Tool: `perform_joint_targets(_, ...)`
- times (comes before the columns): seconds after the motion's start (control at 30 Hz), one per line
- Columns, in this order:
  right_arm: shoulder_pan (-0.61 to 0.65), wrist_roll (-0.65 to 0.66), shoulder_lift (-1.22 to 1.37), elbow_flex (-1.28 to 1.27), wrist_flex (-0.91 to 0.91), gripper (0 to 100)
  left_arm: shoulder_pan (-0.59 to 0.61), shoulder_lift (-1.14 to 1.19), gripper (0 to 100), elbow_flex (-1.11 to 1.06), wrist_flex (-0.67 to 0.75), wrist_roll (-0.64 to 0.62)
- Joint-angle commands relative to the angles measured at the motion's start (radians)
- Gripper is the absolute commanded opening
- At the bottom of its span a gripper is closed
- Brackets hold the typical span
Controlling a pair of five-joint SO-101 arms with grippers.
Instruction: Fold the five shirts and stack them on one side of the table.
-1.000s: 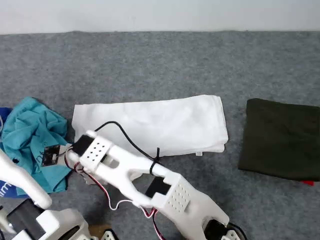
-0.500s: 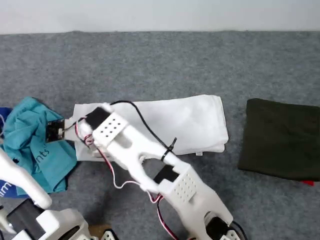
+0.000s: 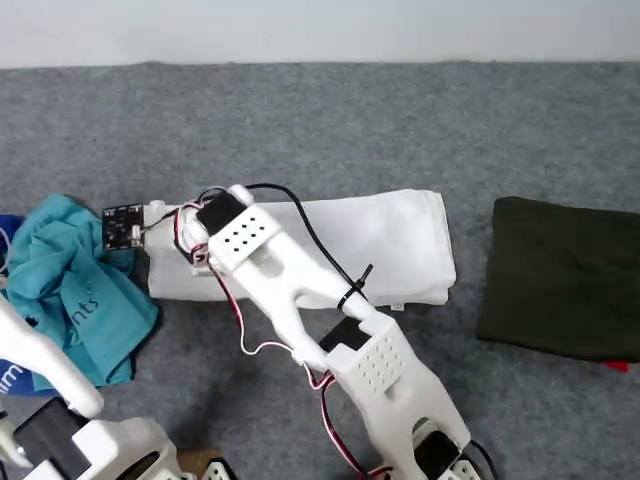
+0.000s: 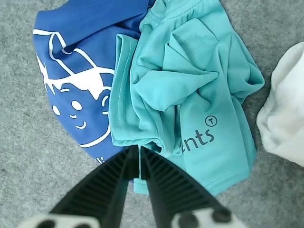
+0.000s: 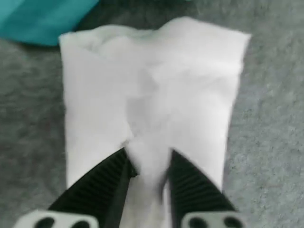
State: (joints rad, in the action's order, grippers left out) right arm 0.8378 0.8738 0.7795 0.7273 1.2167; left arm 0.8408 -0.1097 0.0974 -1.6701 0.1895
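On my feed the counter (image 3: 330,120) is covered in a grey, felt-like fabric with a fine mottled nap, and I see the same fuzzy weave up close through both wrist cameras. Along its far edge the grey meets a pale, plain strip (image 3: 320,30), near white, running straight across the top of the high view. I cannot tell whether that is a wall or a board. The light reads soft and even to me, coming from above, with only faint, blurred shadows lying on the grey surface.
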Motion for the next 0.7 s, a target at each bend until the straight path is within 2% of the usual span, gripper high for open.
perform_joint_targets(0.0, -0.042, 0.009, -0.002, 0.055, -0.051, 22.0, 0.0, -0.032, 2, 0.002, 0.018, 0.003)
perform_joint_targets(0.17, -0.076, 0.009, 0.002, 0.055, -0.105, 23.2, 0.0, -0.032, 2, 0.002, 0.018, 0.003)
perform_joint_targets(0.37, -0.101, -0.008, -0.013, 0.064, -0.035, 22.6, 0.0, -0.032, 2, 0.002, 0.018, 0.003)
perform_joint_targets(0.6, -0.088, -0.117, -0.097, 0.204, 0.211, 2.6, 0.0, -0.034, 2, 0.002, 0.012, 0.003)
perform_joint_targets(0.67, -0.067, -0.126, -0.104, 0.233, 0.303, 0.9, 0.0, -0.035, 2, 0.002, 0.011, 0.003)
